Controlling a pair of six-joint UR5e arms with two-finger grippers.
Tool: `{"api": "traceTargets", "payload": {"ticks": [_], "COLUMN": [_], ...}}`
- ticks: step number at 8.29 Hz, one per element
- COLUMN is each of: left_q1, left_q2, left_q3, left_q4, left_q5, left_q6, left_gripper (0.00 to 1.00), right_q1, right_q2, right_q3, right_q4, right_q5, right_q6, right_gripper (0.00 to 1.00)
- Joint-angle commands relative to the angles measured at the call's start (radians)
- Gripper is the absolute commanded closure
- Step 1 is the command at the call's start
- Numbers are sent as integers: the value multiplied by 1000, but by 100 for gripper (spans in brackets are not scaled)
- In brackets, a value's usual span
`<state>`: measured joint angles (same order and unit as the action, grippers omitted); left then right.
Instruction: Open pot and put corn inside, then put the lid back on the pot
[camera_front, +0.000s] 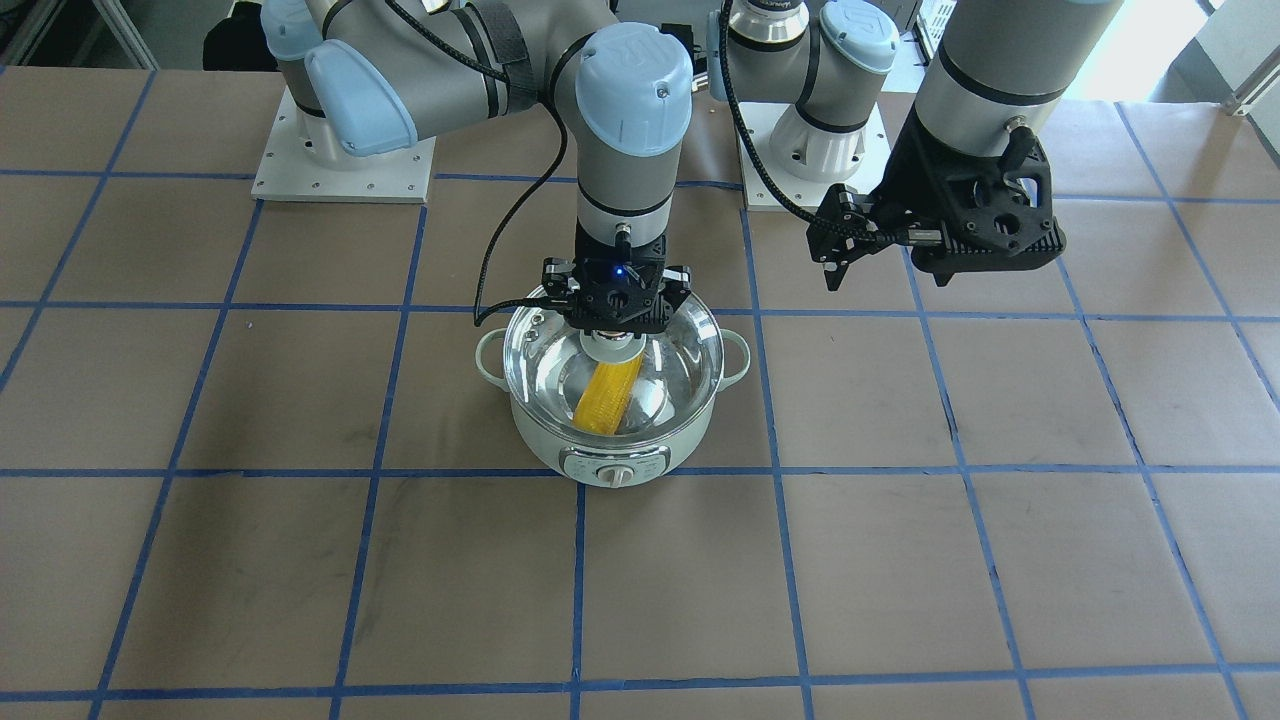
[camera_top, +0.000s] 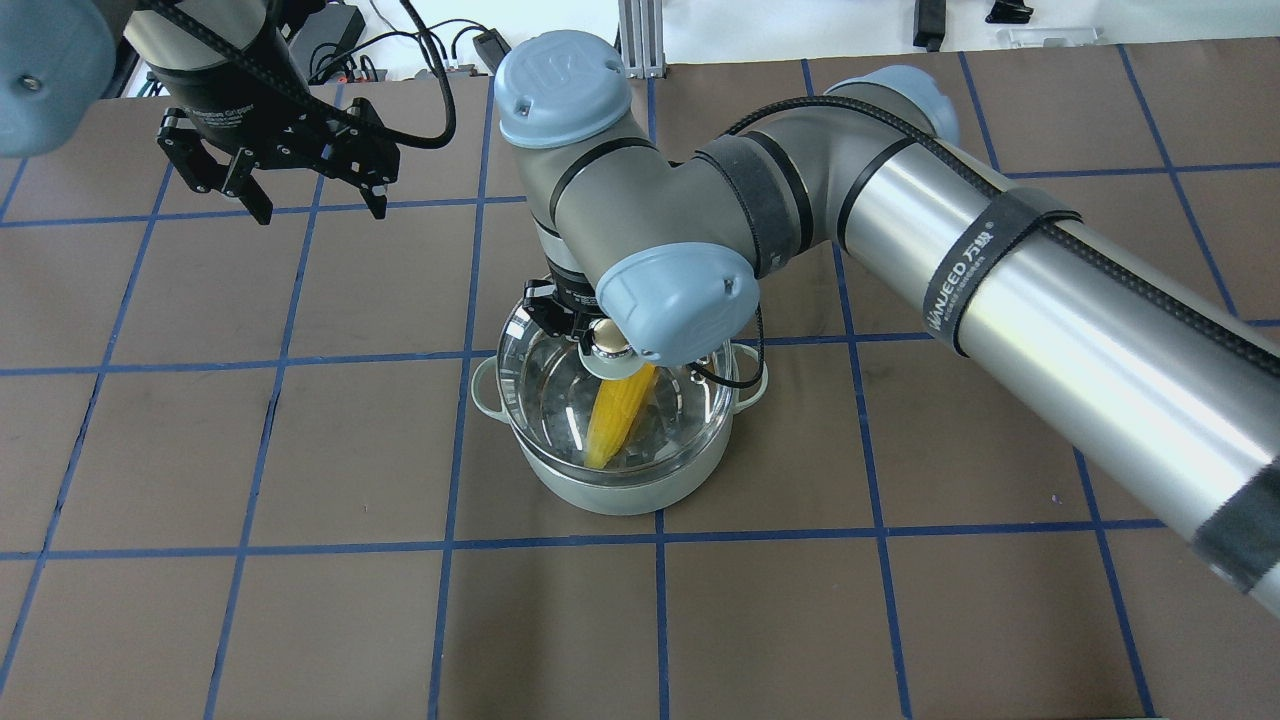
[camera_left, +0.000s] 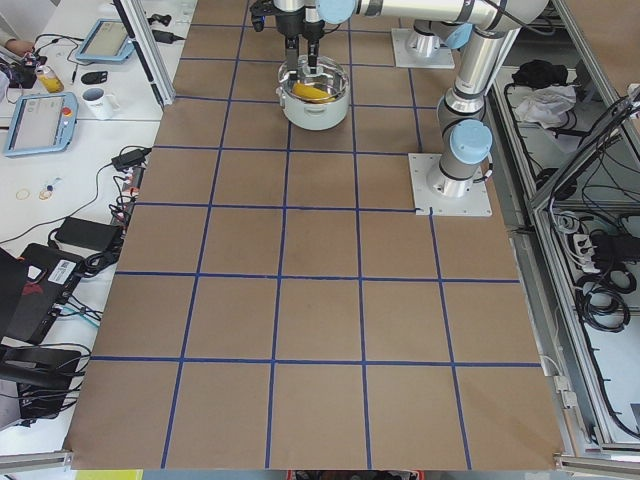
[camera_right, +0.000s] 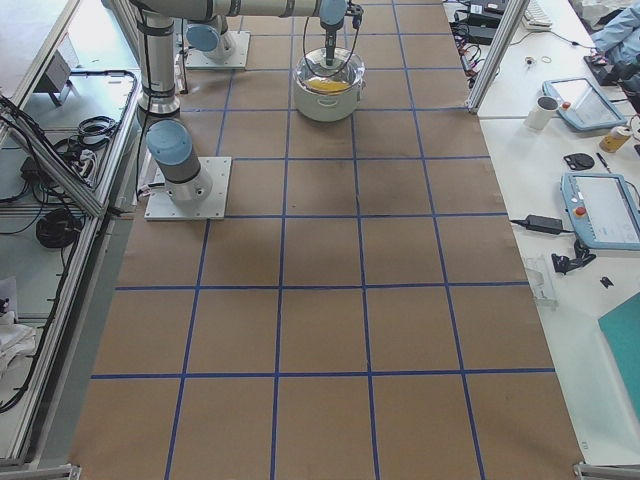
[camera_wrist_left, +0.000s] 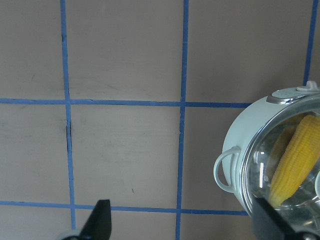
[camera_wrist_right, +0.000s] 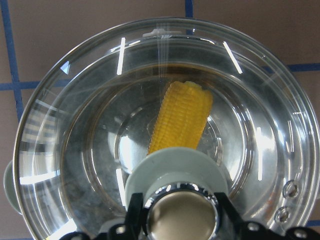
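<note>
The pale green pot (camera_front: 540, 440) stands mid-table with the yellow corn (camera_front: 607, 395) lying inside it. The clear glass lid (camera_front: 685, 345) lies over the pot's mouth. I cannot tell whether it rests on the rim. My right gripper (camera_front: 613, 318) comes straight down and is shut on the lid's knob (camera_wrist_right: 182, 215). Through the glass the right wrist view shows the corn (camera_wrist_right: 182, 117). My left gripper (camera_top: 320, 212) is open and empty, raised well to the pot's side. The left wrist view shows the pot (camera_wrist_left: 235, 145) and the corn (camera_wrist_left: 292, 160) at its right edge.
The table is brown paper with a blue tape grid (camera_front: 775, 470). The two arm base plates (camera_front: 345, 165) sit at the robot's edge. Desks with tablets, a mug and cables (camera_left: 60, 110) stand beyond the table's far side.
</note>
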<state>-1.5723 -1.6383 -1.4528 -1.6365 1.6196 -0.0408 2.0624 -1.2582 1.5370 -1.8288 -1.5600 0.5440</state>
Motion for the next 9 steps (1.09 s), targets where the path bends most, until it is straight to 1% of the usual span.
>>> {"api": "traceTargets", "payload": {"ticks": [1,9], "left_q1": [0,0], "left_q2": [1,0], "left_q3": [0,0], "left_q4": [0,1], "left_q5": [2,2], "left_q6": [-1,-1], "left_gripper": [0,0], "right_q1": [-1,-1], "right_q2": [-1,3], "right_q3": [3,9], "right_q4": [-3,3], "right_q5": [12,8], "right_q6": [-2,-1], "right_gripper": [76,76]}}
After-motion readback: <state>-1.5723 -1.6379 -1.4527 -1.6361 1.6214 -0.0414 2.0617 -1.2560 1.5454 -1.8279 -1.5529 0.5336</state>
